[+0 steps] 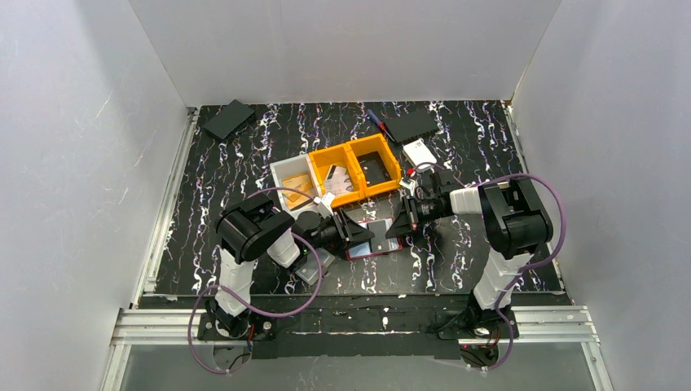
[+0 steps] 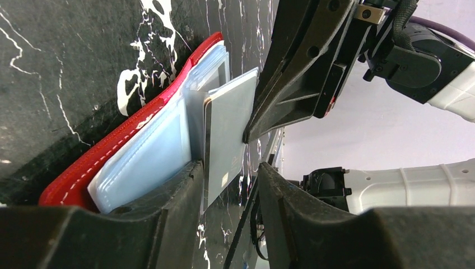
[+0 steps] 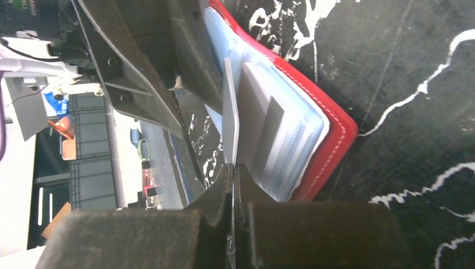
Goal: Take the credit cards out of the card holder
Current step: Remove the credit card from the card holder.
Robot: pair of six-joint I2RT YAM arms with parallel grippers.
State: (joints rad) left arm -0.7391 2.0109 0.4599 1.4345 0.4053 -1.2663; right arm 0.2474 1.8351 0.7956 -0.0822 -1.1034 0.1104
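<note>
**Grey card straddled, not yet pinched by the left gripper**
The card holder (image 1: pixel 376 241) lies open at the centre of the overhead view. The left gripper (image 2: pixel 229 168) has its jaws apart around a greyish credit card (image 2: pixel 227 123), and the right gripper (image 3: pixel 232 171) is closed, its tip at the card's edge. Pulling before the left pinch is made could let the card slip or drag the holder.

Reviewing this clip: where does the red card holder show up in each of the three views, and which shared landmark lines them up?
Top external: the card holder lies open near the middle of the table.
Left wrist: its red edge runs diagonally up the left half.
Right wrist: its red edge curves down right of centre.
Shared landmark: the black, white-veined table beneath it.
</note>
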